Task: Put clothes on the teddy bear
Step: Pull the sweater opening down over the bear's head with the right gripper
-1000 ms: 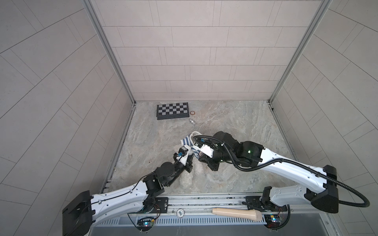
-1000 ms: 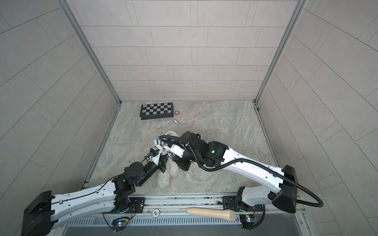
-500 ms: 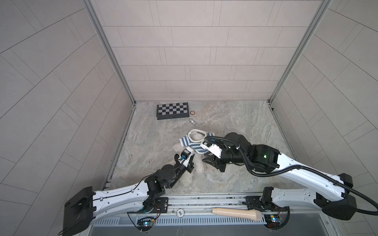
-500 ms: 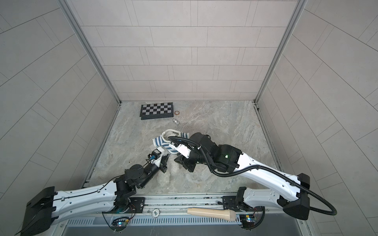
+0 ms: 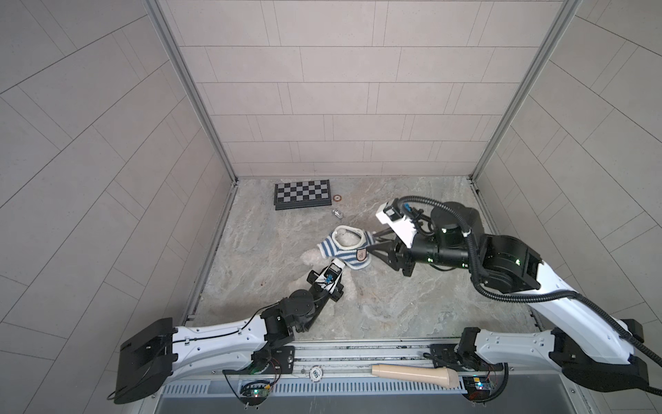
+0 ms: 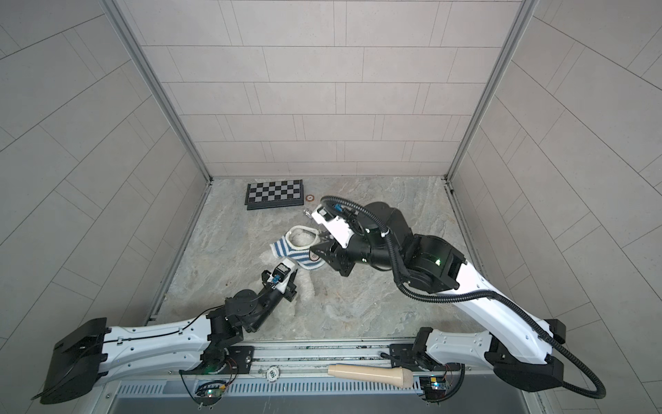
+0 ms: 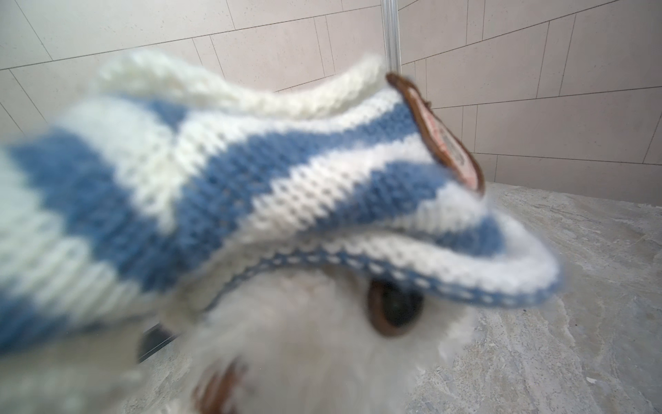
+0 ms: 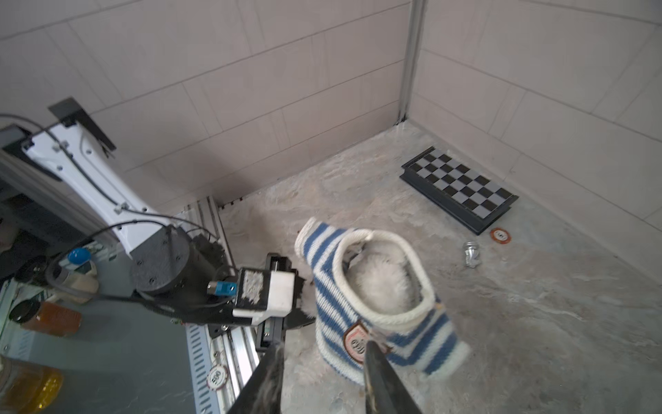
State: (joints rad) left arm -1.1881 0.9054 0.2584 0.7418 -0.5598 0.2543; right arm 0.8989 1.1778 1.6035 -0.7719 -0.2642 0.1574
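Right wrist view is showing the right end effector [image 8: 324, 346] with its two dark fingers [image 8: 376, 372] standing apart and nothing between them; one finger is crossing in front of the patch [image 8: 355, 340] on the sweater [image 8: 329, 297]. The patch is shield-shaped, and its red print is coming out too blurred to read. The bear [image 8: 379, 283] is lying on the counter [image 8: 537, 322] with the blue-and-white striped sweater sitting over its head, white fur showing through the cream collar [image 8: 422, 283]. In the left wrist view the hem [image 7: 358, 258] is hanging just over the bear's dark eye [image 7: 394, 312], and the patch is appearing edge-on, its writing unreadable. In both top views the bear is lying near the counter's middle, between the two end effectors and well apart from the chessboard [image 5: 302, 193]. The left end effector [image 5: 339, 276] is sitting just beside the bear at the sweater's lower edge; its fingers are hidden, so whether they are together or apart cannot be told. An orange chip [image 8: 500, 235] is lying just beside the chessboard, its label too small to read.
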